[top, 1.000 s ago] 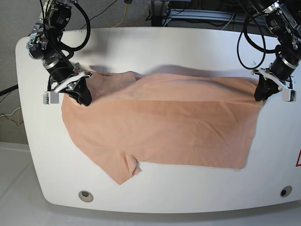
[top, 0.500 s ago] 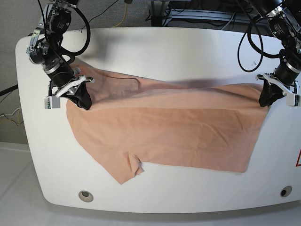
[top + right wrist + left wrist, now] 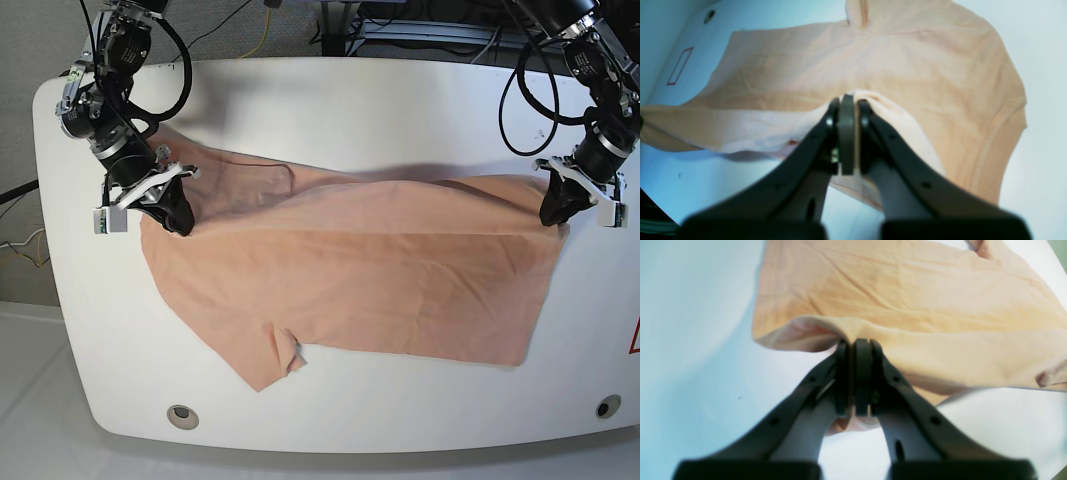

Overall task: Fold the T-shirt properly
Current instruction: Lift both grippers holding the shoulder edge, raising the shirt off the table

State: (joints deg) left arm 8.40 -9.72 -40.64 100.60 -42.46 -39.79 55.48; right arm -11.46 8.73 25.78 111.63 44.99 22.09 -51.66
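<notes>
Counting from my station: one T-shirt (image 3: 350,275), salmon, spread over one white table (image 3: 330,110). Two arms in base view, one per side. Two grippers: left gripper (image 3: 556,212) and right gripper (image 3: 178,215), each pinched on cloth edge. One sleeve (image 3: 270,365) clearly seen at near edge. Two round holes in table near front rim, one (image 3: 182,416) toward right arm's side, one (image 3: 607,406) toward left's. One red marking (image 3: 634,338) at table edge, partly cut off.

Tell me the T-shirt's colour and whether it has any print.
Plain salmon-pink T-shirt, no print visible; clearest in the base view.
</notes>
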